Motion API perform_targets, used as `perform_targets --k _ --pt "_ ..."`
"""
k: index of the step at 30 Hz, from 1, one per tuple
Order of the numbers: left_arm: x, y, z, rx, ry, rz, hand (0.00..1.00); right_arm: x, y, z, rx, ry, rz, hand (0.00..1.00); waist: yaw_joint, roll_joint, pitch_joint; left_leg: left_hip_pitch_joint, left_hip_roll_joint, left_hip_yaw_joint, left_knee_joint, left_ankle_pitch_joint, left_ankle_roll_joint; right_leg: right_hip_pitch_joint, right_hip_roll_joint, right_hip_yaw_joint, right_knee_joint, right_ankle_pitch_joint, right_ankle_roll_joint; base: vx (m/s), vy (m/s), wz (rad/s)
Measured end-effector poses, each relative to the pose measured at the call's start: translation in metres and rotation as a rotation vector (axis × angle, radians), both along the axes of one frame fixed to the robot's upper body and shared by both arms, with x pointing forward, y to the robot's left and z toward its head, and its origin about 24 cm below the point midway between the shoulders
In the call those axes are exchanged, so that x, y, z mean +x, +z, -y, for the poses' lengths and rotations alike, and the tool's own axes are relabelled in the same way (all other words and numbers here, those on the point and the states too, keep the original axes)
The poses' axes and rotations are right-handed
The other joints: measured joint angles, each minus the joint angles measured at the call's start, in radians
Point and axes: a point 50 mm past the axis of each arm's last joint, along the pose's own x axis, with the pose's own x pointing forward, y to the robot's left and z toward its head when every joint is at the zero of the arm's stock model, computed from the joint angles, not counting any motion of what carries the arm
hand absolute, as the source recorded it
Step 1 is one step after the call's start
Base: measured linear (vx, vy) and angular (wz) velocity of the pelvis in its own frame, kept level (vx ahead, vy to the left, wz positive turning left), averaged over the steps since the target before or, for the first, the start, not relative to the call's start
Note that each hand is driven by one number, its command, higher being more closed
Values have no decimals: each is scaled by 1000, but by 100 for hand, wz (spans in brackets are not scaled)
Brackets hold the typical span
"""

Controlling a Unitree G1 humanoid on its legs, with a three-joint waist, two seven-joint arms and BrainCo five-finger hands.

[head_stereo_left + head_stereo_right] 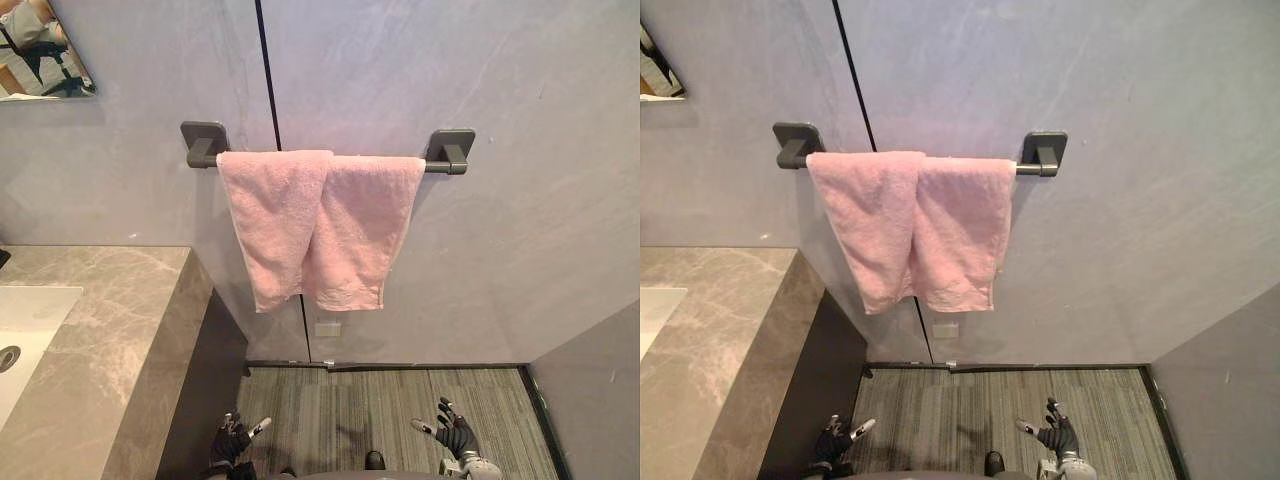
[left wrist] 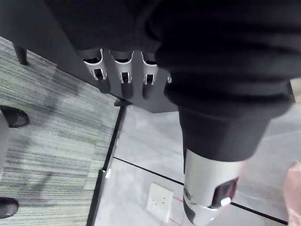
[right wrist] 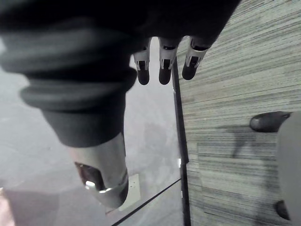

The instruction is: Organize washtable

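Left eye view
- pink towel (image 1: 310, 225): draped over the towel bar (image 1: 436, 165) on the grey wall (image 1: 520, 220), right of the washtable and well above the floor
- towel's long axis: straight up and down, so the hems point at the floor, while the bar runs left to right
- how it hangs: bunched into two flaps, and the left flap overlaps the front of the right one and tilts a bit
- bar brackets: dark and square, one at each end, with the towel right up against the left one and a short bare bit of bar before the right one
- washtable (image 1: 110, 320): grey marble top at my lower left, with the white basin (image 1: 25, 330) set into it
- mirror (image 1: 40, 50): just a corner, up top on my left
- wall socket (image 1: 328, 329): white plate low on the wall, below the towel's hems
- carpet (image 1: 350, 410): grey striped, running up to the wall

Right eye view
- my left hand (image 1: 830, 440): low over the carpet beside the washtable's dark side, nowhere near the towel
- my right hand (image 1: 1058, 435): same height on the other side, also well apart from the towel

Left wrist view
- my left fingers (image 2: 123, 70): loose and straight, nothing in them
- thumb (image 2: 207, 188): stuck out on its own, aimed at the wall near the socket

Right wrist view
- my right fingers (image 3: 164, 66): relaxed and spread, not grasping anything
- thumb: held off to the side over the wall and socket
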Motion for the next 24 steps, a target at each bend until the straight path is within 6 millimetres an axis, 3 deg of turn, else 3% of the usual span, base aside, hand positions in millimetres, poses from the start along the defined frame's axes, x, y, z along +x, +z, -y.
perform_targets --k 12,16,20,21,22,24 --pt "-3 -3 2 18 -43 -28 0 -2 -4 -1 -19 35 -33 0 3 9 -8 8 3 35 5 -13 1 -12 6 34 17 -2 2 4 9 -10" --pt "2 -2 2 19 -46 -15 0 4 -3 -3 -26 66 -30 0 26 1 -4 -5 14 78 49 -42 0 -60 18 75 70 -16 -1 -2 10 -28" --pt "25 7 0 36 -77 53 0 23 3 -7 -27 91 20 0 24 -29 25 -144 39 73 234 -108 5 -220 26 79 321 -112 23 -96 -28 1" --pt "36 11 1 39 -83 88 0 31 5 -8 -28 97 40 0 28 -22 33 -188 58 59 268 -117 9 -269 28 78 415 -161 21 -73 -24 26" --pt "41 13 1 42 -90 104 0 31 6 -9 -26 97 42 0 28 -26 36 -204 56 45 284 -117 9 -291 14 72 506 -200 7 -14 -57 58" --pt "52 21 -3 64 -108 152 0 26 7 -9 -27 95 42 0 25 -43 31 -256 53 -39 343 -116 8 -260 -63 75 688 -301 39 36 -166 96"
